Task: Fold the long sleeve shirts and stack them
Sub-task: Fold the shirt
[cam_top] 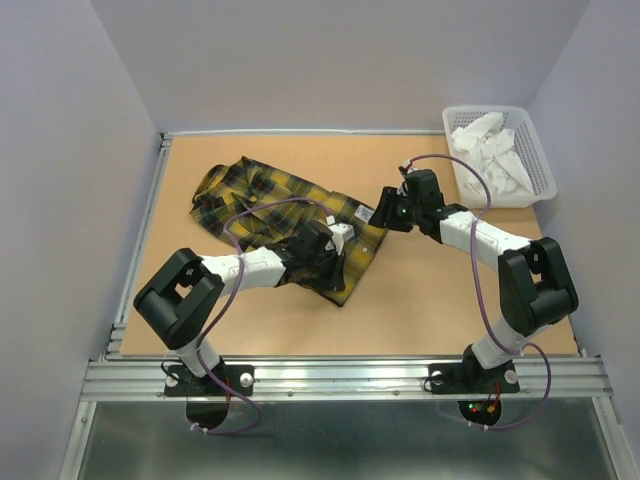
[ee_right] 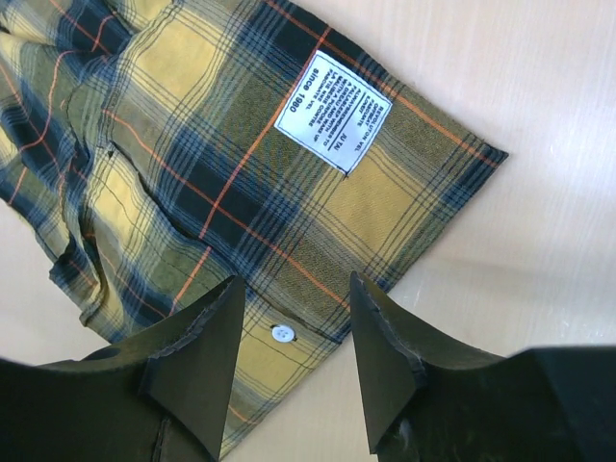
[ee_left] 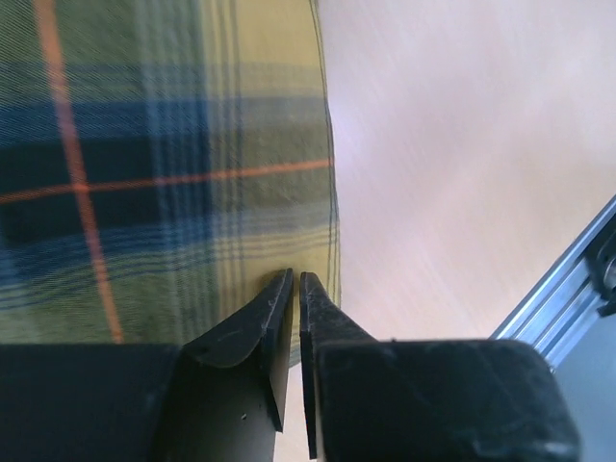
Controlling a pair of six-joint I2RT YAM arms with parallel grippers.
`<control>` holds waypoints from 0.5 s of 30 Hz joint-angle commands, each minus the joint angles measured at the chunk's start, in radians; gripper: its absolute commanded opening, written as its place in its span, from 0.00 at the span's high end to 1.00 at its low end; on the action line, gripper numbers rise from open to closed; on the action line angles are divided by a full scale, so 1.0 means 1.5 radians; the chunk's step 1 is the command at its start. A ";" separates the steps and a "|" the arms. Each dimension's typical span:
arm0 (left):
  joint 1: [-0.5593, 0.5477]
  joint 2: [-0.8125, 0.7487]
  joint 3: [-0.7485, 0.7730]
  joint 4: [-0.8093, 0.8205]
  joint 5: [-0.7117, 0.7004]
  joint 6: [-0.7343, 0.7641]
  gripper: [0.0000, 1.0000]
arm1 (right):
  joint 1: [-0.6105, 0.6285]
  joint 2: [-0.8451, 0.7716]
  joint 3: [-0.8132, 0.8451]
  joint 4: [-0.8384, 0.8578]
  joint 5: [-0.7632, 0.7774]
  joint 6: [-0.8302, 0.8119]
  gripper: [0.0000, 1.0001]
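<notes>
Plaid shirt (cam_top: 262, 195) lies crumpled on the counter (cam_top: 440, 300), left of centre, collar end toward the far left. Its near-right corner is spread flat.

Left claw (ee_left: 295, 277): down at the near-right hem of the shirt. Fingers are drawn in to a thin slit, with both tips over the hem edge and yellow cloth showing at the top of the slit. Bare counter lies just to the right of the hem.

Right claw (ee_right: 295, 279): jaws apart at a medium width, nothing between them. It hangs over the right corner of the shirt. White care label (ee_right: 332, 111) faces up on that corner, beyond the tips. One small white button (ee_right: 281, 333) sits on the placket, seen in the gap between the fingers.

White basket (cam_top: 545, 175) stands at the far right corner of the counter, well apart from the shirt. White pieces (cam_top: 490, 150) are piled inside; I cannot tell what they are.
</notes>
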 commanded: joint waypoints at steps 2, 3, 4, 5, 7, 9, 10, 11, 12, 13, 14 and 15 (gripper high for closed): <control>-0.026 0.031 -0.021 -0.022 0.017 0.015 0.85 | -0.004 -0.019 -0.029 0.032 -0.022 0.026 0.47; -0.026 0.050 -0.017 -0.032 0.012 0.016 0.86 | -0.004 -0.017 -0.034 0.039 -0.023 0.030 0.47; -0.027 0.058 -0.017 -0.050 0.012 0.016 0.89 | -0.005 -0.013 -0.036 0.041 -0.024 0.032 0.47; -0.027 0.068 -0.018 -0.068 0.009 0.016 0.90 | -0.004 -0.009 -0.036 0.045 -0.029 0.038 0.47; -0.029 0.062 -0.023 -0.076 0.006 0.017 0.90 | -0.004 0.008 -0.035 0.056 -0.042 0.041 0.47; -0.028 0.038 -0.023 -0.076 -0.001 0.015 0.90 | -0.004 0.024 -0.032 0.066 -0.050 0.047 0.47; -0.029 0.029 -0.020 -0.076 -0.003 0.015 0.89 | -0.003 0.031 -0.031 0.069 -0.055 0.049 0.47; -0.028 0.022 -0.018 -0.076 -0.003 0.014 0.87 | -0.004 0.040 -0.026 0.070 -0.061 0.054 0.47; -0.028 0.005 -0.015 -0.075 -0.004 0.013 0.85 | -0.004 0.059 -0.024 0.070 -0.062 0.056 0.47; -0.028 -0.003 -0.011 -0.075 -0.006 0.012 0.80 | -0.004 0.069 -0.020 0.070 -0.058 0.058 0.47; -0.028 -0.021 -0.009 -0.071 -0.011 0.009 0.77 | -0.004 0.088 -0.018 0.070 -0.054 0.059 0.47; -0.028 -0.030 -0.008 -0.071 -0.021 0.009 0.72 | -0.004 0.098 -0.014 0.070 -0.047 0.058 0.47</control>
